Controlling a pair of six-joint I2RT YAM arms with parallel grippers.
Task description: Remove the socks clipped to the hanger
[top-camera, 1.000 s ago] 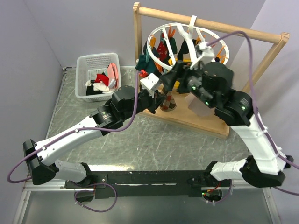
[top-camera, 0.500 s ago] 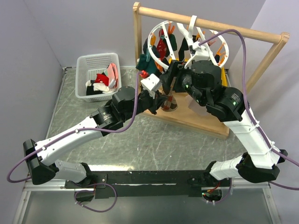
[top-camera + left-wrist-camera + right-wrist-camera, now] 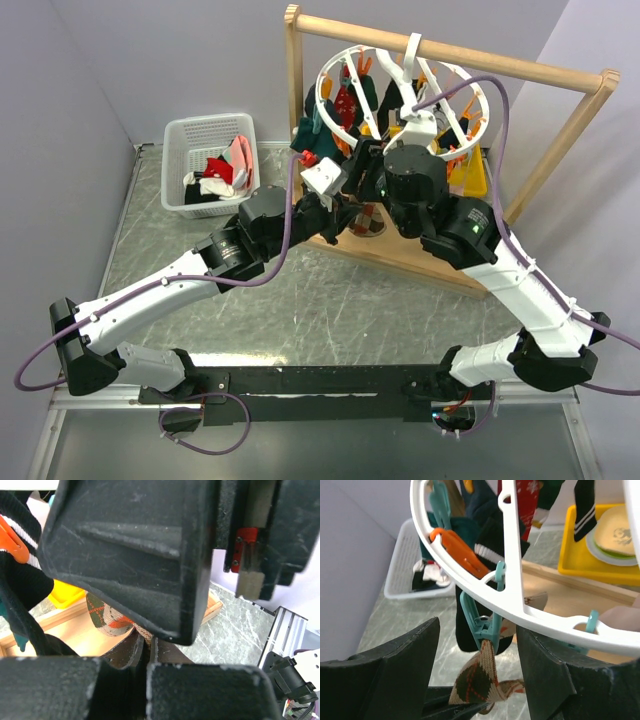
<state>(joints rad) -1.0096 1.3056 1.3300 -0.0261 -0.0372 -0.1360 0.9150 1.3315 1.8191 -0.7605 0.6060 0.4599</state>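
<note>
Left tool (image 3: 147,656) was pinched shut on the argyle sock (image 3: 477,680) a little below its clip. Fabric was squeezed in the gap, which was almost nil.

Right tool (image 3: 477,630) was held wide, nothing gripped. Its fingers (image 3: 405,665) were set either side of the teal clip (image 3: 479,625) from which that sock was hung, with the hanger (image 3: 322,100) rim crossing between them. Contact with the rim could not be told.

Hanger was hooked over the rail of the frame (image 3: 520,65) at the far side of the worktop (image 3: 300,310), just above both tools.

Counts:
- 2 tools, 1 hanger, 1 frame, 1 basket (image 3: 205,120), 1 yellow tray (image 3: 570,555).
- In the right wrist view, 1 orange clip (image 3: 460,552) and 3 teal clips were made out.
- At least seven socks (image 3: 347,100) were seen clipped on; the exact number could not be told.
- More socks were heaped in the basket, left of the frame, uncounted.
</note>
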